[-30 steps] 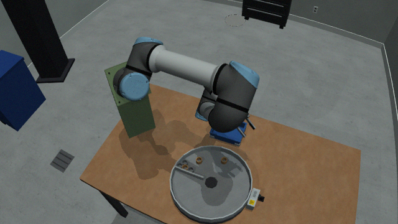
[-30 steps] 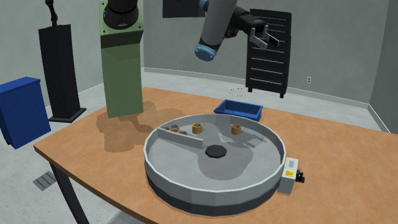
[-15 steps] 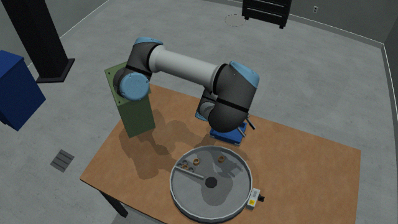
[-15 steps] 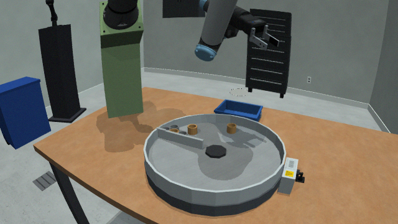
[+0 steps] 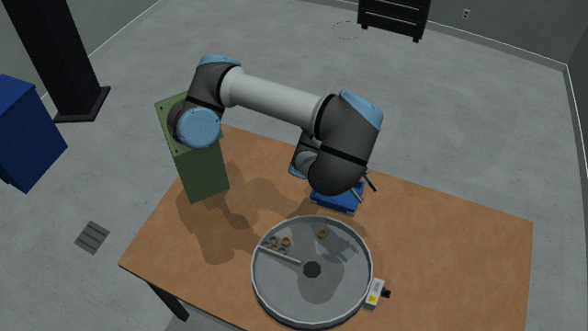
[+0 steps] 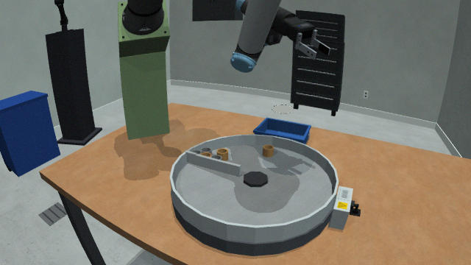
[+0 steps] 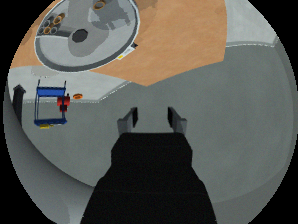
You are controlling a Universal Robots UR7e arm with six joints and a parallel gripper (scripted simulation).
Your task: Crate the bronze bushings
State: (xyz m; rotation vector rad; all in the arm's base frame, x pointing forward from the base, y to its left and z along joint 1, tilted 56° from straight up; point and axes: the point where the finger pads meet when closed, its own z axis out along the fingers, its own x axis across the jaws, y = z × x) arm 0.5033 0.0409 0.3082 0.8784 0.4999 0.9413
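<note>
The desk lies far below the claw, and on it the turning table sits well down and nearer the camera in the exterior view, ringed by a raised rim with a straight divider bar running in toward its hub. The blue crate rests just beyond the turning table's far rim, roughly under the arm's elbow and lower than the claw by a wide margin.

By my judgement no pick has begun: the claw hangs high with its fingers spread fully apart and nothing between them, pointing out over the floor rather than down. The next move calls for swinging the wrist down toward the ring of parts and timing a descent onto one bronze piece.

The lone bronze bushing stands apart from the rest, down and slightly left of the claw, with free room around it. A second bronze bushing stands hard by the divider, touching or nearly touching a cluster of steel bushings, where the bar and neighbours crowd the fingers. A third bronze one seems tucked in that cluster; I cannot tell for certain.
</note>
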